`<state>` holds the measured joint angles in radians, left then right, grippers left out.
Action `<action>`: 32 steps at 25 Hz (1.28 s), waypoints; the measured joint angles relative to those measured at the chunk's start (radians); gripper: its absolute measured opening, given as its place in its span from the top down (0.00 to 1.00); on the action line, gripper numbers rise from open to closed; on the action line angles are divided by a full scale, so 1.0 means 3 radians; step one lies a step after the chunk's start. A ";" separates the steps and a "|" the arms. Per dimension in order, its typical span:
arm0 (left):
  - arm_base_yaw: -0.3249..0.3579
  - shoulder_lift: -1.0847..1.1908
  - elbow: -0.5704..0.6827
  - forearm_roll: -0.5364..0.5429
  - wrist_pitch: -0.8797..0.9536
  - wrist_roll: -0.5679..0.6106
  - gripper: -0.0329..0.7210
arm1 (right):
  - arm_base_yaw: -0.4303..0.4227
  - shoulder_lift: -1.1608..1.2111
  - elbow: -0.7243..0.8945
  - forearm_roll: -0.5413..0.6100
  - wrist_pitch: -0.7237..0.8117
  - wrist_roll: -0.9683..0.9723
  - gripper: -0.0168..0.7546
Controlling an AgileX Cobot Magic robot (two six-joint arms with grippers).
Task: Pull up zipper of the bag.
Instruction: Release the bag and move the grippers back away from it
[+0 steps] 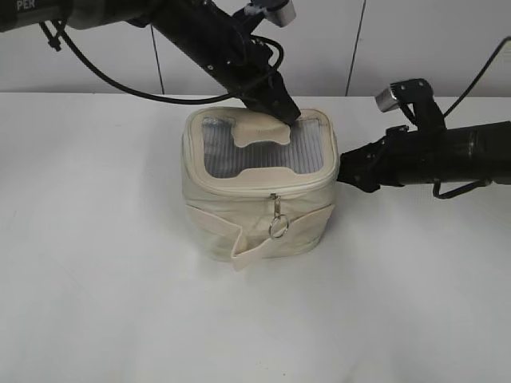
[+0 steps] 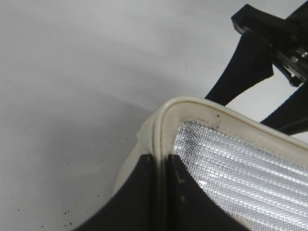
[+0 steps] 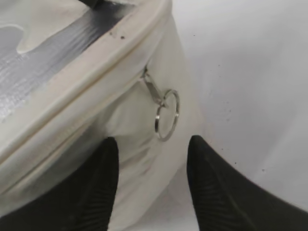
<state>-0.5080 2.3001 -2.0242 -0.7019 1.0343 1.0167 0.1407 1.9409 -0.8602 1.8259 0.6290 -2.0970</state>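
The cream bag (image 1: 223, 215) stands mid-table, grey mesh top up. The zipper (image 1: 263, 186) track circles its rim, and a silver slider with a ring pull (image 1: 277, 226) hangs at the front. My left gripper (image 1: 286, 112) reaches over the back right corner. In the left wrist view it (image 2: 161, 159) is shut on the bag's rim edge beside the mesh panel (image 2: 240, 159). My right gripper (image 1: 342, 167) sits against the bag's right side. In the right wrist view it (image 3: 151, 144) is open and empty, with a ring pull (image 3: 167, 115) just ahead of the fingertips, untouched.
The white table (image 1: 96, 279) runs all round the bag, with a white wall behind. The cream strap band (image 1: 247, 247) ends in a loose flap at the bag's front. The right gripper's black fingers (image 2: 250, 62) show beyond the bag in the left wrist view.
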 joint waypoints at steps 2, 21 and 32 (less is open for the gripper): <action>0.0000 0.0000 0.0000 0.0000 -0.0001 -0.0003 0.90 | 0.0047 0.0032 -0.0072 0.0000 -0.0096 -0.0002 0.49; 0.0000 0.0000 0.0000 0.0017 -0.0017 -0.0041 0.90 | 0.0131 0.0410 -0.0591 -0.0067 -0.0143 0.0358 0.95; -0.0013 0.0000 0.0000 0.0060 -0.0050 -0.0225 0.90 | 0.0131 -0.0467 0.0400 -0.0090 -0.0428 0.0632 0.96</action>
<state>-0.5120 2.3001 -2.0242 -0.6839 1.0193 0.9492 0.1799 1.8010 -0.7404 1.7989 0.5007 -1.9075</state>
